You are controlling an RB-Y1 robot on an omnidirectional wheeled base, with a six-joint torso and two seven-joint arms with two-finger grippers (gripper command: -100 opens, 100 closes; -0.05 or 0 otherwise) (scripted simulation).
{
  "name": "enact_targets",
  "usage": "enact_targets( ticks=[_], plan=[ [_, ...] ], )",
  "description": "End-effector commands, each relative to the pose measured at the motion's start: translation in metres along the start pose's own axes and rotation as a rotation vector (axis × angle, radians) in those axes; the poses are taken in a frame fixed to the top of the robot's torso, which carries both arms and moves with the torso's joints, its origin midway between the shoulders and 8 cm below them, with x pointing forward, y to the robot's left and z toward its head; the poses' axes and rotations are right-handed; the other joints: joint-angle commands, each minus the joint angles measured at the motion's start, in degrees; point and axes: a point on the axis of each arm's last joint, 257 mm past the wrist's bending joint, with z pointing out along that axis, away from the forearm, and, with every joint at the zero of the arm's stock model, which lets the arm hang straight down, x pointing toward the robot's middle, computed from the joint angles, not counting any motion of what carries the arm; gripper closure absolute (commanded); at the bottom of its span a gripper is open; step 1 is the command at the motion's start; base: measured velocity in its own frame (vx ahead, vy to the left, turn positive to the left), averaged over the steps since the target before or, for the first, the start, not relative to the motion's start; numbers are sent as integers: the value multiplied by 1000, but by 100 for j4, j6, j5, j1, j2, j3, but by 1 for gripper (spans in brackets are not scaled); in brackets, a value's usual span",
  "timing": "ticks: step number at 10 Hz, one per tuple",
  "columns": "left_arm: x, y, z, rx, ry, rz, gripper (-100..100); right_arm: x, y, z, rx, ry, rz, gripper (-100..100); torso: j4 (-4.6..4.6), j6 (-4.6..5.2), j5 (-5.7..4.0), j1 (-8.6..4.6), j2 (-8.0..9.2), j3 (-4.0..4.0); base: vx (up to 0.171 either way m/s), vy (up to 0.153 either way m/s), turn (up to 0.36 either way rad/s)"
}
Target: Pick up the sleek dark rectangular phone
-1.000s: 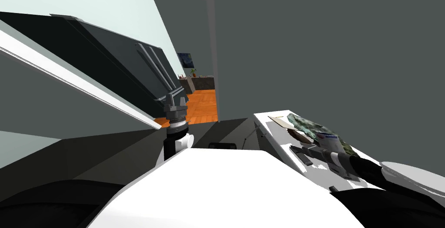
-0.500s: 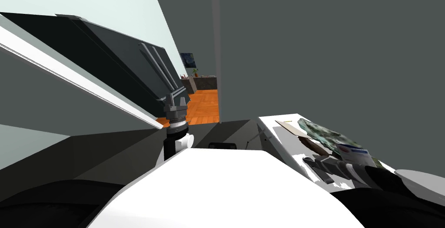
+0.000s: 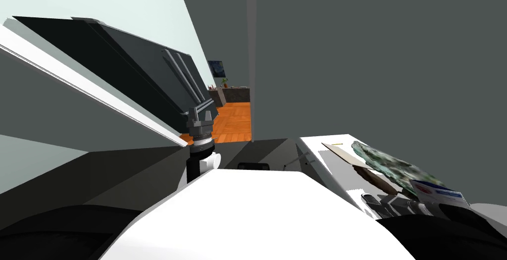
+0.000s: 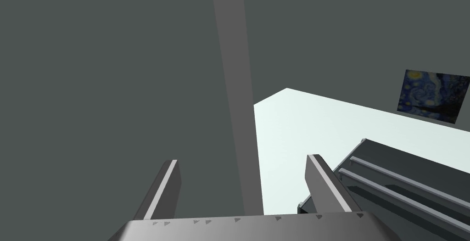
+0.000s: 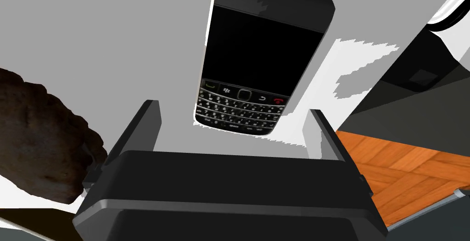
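Phone (image 5: 264,54), black with keypad, lies flat on white table (image 5: 114,45), at 12 o'clock just ahead of right gripper (image 5: 236,128); fingers spread, not touching it. Brown lump (image 5: 36,137) at gripper's 9 o'clock. Left gripper (image 4: 241,160) raised, fingers apart.

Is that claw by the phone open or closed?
Open. The right gripper's fingers stand wide apart, and the phone lies flat on the pale surface, its sides untouched.

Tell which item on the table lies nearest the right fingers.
The black keypad phone, flat straight ahead of the open right fingers; the brown lump sits aside.
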Motion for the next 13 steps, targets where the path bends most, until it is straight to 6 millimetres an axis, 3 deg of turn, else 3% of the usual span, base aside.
enact_targets(
  ticks=[1, 3, 4, 5, 7, 8, 9, 13],
  plan=[
    [0, 0, 0, 0, 0, 0, 0, 34, 2, -7, -9, 92, -9, -100, 0, 0, 0, 0, 0, 0, 93, 57, 55],
    [0, 0, 0, 0, 0, 0, 0, 31, 3, -4, -10, 82, -8, -100, 1, 1, 1, 2, 8, 4, 38, 21, 6],
    [0, 0, 0, 0, 0, 0, 0, 32, 3, -5, -9, 83, -8, 0, 4, 1, -1, -7, 20, 11, 0, 0, 0],
    [0, 0, 0, 0, 0, 0, 0, 43, 10, 7, -9, 84, 3, -100, 6, 1, -3, -11, 28, 16, 17, -16, 79],
    [0, 0, 0, 0, 0, 0, 0, 54, 18, 19, -10, 85, 14, -100, 6, 0, -7, -24, 24, 14, 28, -31, 74],
    [0, 0, 0, 0, 0, 0, 0, 49, 16, 15, -11, 84, 12, -100, 6, 1, -10, -30, 24, 14, 10, -15, 10],
    [0, 0, 0, 0, 0, 0, 0, 50, 16, 15, -11, 85, 12, 100, 7, -1, -17, -38, 27, 16, 0, 0, 0],
    [0, 0, 0, 0, 0, 0, 0, 50, 16, 15, -10, 85, 13, 100, 8, -3, -19, -37, 33, 19, 0, 0, 0]
  ],
)
